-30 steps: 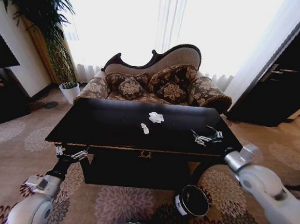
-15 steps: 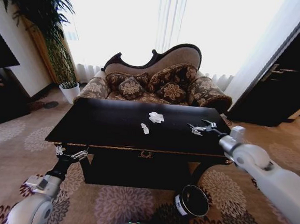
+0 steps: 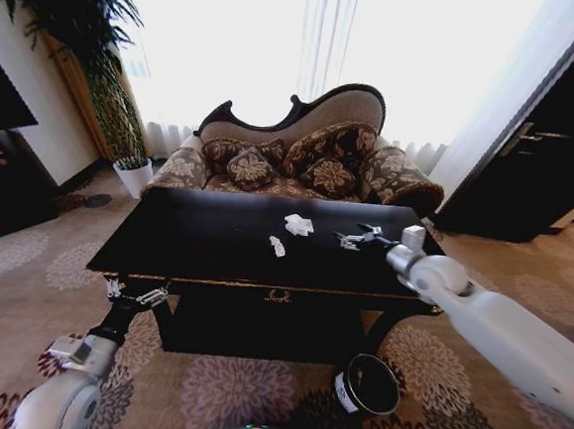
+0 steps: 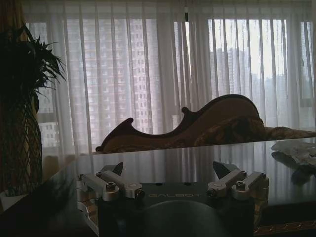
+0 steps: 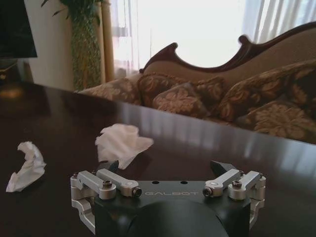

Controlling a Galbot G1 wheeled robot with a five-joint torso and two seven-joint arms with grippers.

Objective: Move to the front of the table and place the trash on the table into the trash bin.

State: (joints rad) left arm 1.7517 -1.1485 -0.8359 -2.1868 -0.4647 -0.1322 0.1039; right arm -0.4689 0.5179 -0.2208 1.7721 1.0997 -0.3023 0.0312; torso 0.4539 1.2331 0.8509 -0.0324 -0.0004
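Reaching over the desk (image 3: 185, 251), right hand (image 3: 354, 238), spread apart, must close on the crumpled paper (image 3: 298, 224); left hand (image 3: 134, 294), also spread, waits.

The right tool (image 5: 167, 174), jaws spread wide, hangs low over the black counter (image 5: 237, 148), two white paper wads (image 5: 121, 142) just ahead.
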